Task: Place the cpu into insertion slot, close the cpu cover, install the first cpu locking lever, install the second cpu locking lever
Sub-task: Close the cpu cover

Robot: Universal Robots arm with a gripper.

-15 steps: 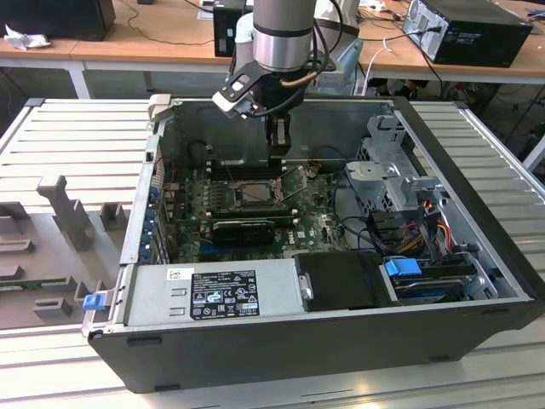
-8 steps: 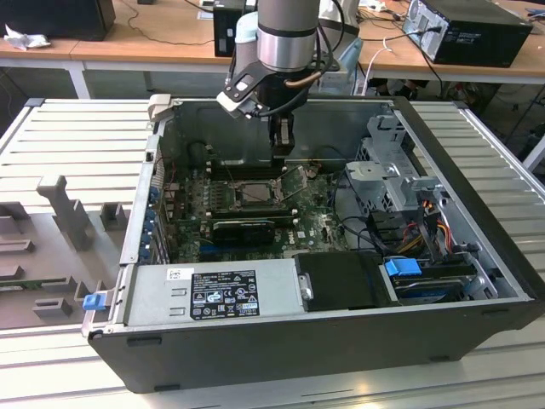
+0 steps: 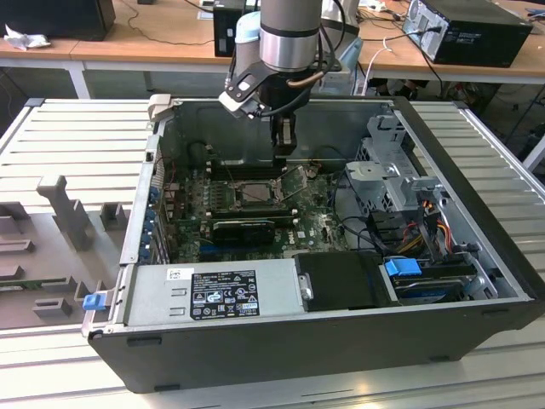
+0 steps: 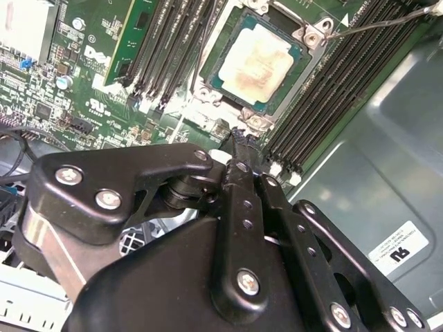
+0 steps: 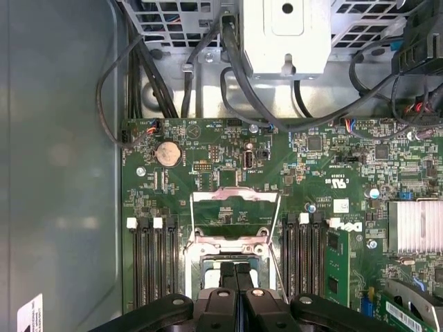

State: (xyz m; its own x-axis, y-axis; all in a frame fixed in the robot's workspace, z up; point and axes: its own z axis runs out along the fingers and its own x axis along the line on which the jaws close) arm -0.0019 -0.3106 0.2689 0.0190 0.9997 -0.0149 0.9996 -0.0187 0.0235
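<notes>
Wooden desks (image 3: 153, 34) are running along the far side of the room, and a ribbed grey table (image 3: 77, 136) is carrying an open computer case (image 3: 281, 358) lying on its side. The arm (image 3: 289, 34) is reaching down into the case from the far edge. A grey power supply (image 3: 213, 294) is sitting along the near wall, towards the exterior view's left, with drive bays (image 3: 400, 183) and cables crowding the exterior view's right.

The green board (image 3: 315, 226) is lying flat on the case floor. The gripper (image 3: 284, 146) is hanging over it, close above the insertion slot (image 3: 255, 192). Both wrist views are showing its black fingers (image 5: 228, 273) pressed together with nothing between them, so it is closed and empty.

The first wrist view is showing the cpu cover (image 5: 235, 196) swung up and open, green board showing through its window, while the gripper (image 5: 236, 266) is hiding most of the slot below it. Black memory slots (image 5: 149, 263) are flanking it on both sides.

The second wrist view is looking past the gripper (image 4: 242, 138) and showing the cpu (image 4: 256, 62) lying flat inside the insertion slot (image 4: 208, 88). A thin wire lever (image 4: 387, 21) is standing clear beside it, unlatched.
</notes>
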